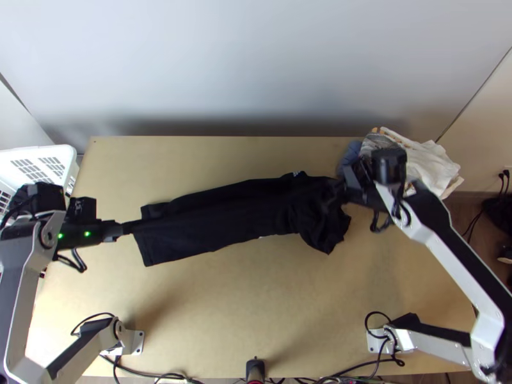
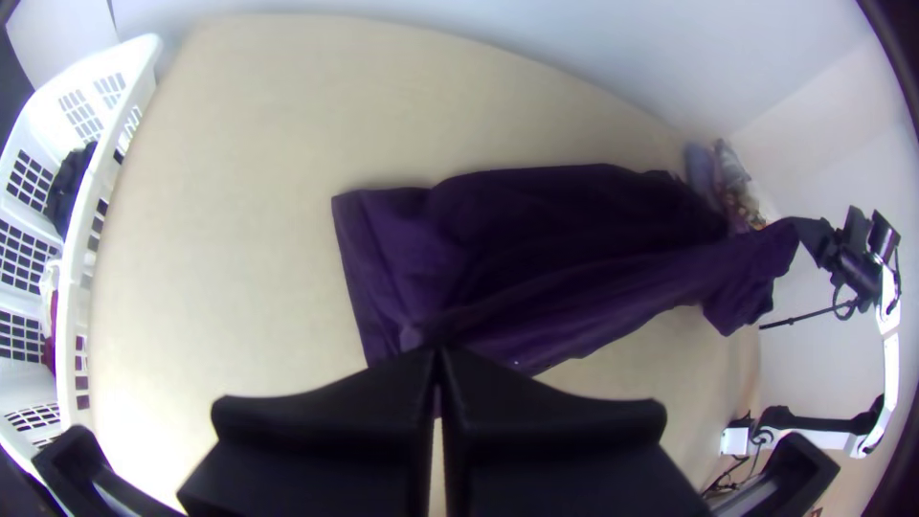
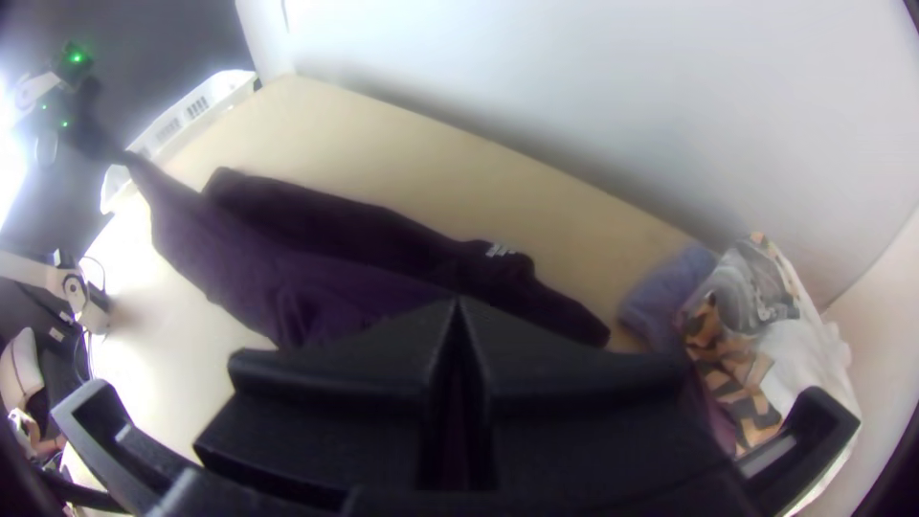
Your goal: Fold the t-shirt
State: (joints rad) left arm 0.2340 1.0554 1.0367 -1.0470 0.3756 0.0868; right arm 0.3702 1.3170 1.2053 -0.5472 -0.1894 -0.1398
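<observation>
Shirt (image 1: 224, 221) stretches long and narrow over the table (image 1: 256, 320), its long axis running left to right, slanting a little farther off rightward; the left claw (image 1: 128, 227) pinches cloth at its squarish end, the right claw (image 1: 344, 184) the bunched opposite end, most fabric lying between

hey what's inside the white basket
Inside the white basket are dark cloth, a white item and a dark red one; whatever lies beneath them is covered.
</observation>
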